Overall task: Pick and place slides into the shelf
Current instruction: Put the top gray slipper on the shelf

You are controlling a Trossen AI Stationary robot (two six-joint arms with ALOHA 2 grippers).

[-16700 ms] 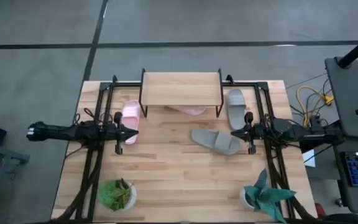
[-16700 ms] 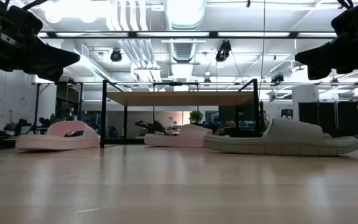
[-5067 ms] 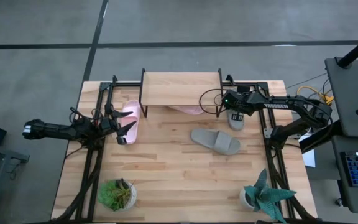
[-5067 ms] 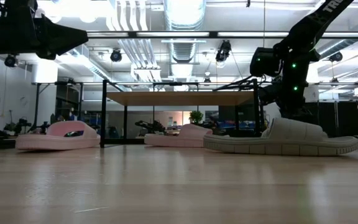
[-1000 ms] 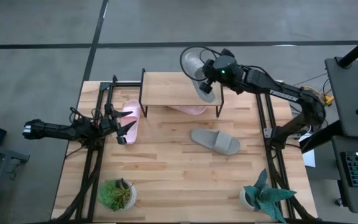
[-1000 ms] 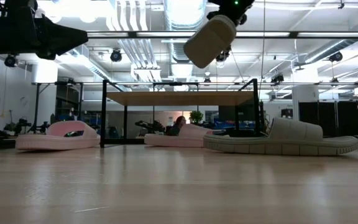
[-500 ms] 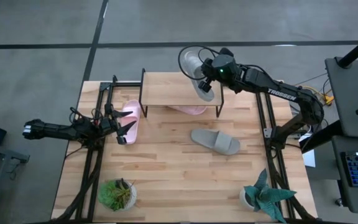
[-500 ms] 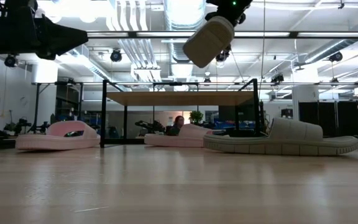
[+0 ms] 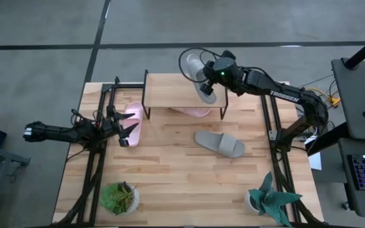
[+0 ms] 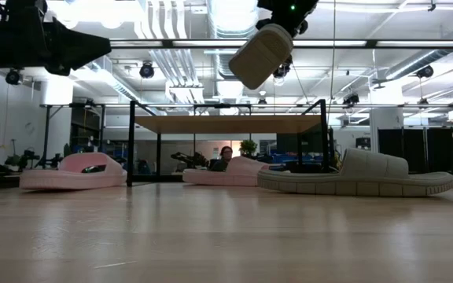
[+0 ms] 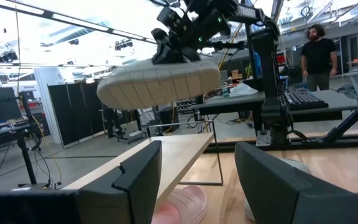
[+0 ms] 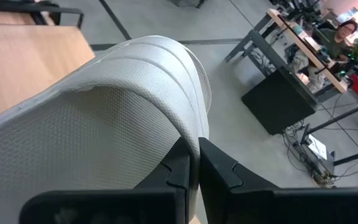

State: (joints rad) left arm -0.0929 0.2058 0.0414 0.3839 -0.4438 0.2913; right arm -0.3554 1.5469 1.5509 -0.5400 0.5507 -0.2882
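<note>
Overhead, right tool [image 9: 209,77] pinches grey slide [image 9: 197,71] above shelf [image 9: 184,90].

You have a matt pale grey slide [image 12: 98,130] with a fine dimpled foam footbed, ribbed strap and grooved sole, pinched in the right gripper's [image 12: 190,163] matt black plastic jaws. Your shelf [image 9: 184,90] is light, smooth wood on thin black metal legs. The desk [image 9: 170,171] is pale wood planking with a soft sheen; the pink slide [image 10: 73,171] looks like matt foam
</note>
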